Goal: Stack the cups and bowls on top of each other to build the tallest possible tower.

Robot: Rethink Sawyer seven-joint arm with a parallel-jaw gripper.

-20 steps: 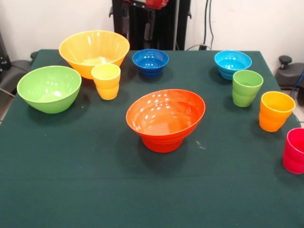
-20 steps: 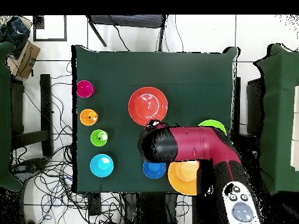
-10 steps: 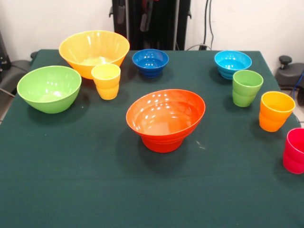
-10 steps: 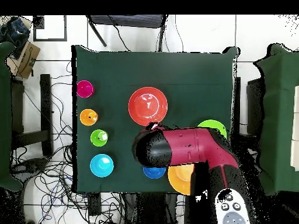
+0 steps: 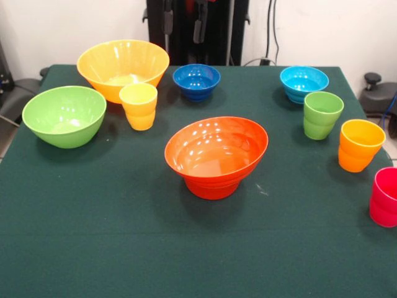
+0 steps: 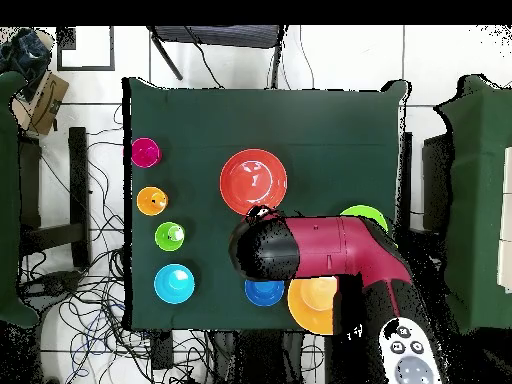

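At the middle of the desk [image 5: 93, 236] stands the tower [image 5: 216, 155]: a wide orange bowl seated on a smaller orange bowl, upright, with nothing else on it. From overhead it shows as a round orange-red disc [image 6: 253, 181].

Front view, left side: the green bowl [image 5: 64, 115] sits near the desk's left edge. The large yellow bowl [image 5: 123, 67] is behind it toward the far edge, and the yellow cup [image 5: 139, 106] stands just in front of that bowl, upright. The dark blue bowl [image 5: 196, 81] sits near the far edge, right of the yellow bowl.

Right side: the light blue bowl [image 5: 304, 83] is at the far right. The green cup [image 5: 322, 115] stands just in front of it, then the orange-yellow cup [image 5: 360, 144], then the pink-red cup [image 5: 385, 196] at the right edge, partly cut off. All are upright and apart from one another.

My arm [image 6: 320, 250] reaches over the desk in the overhead view, covering part of the large yellow bowl and the dark blue bowl. My tool [image 5: 183, 22] shows only as two dark tips at the top of the front view, well above the desk. It is open and empty.
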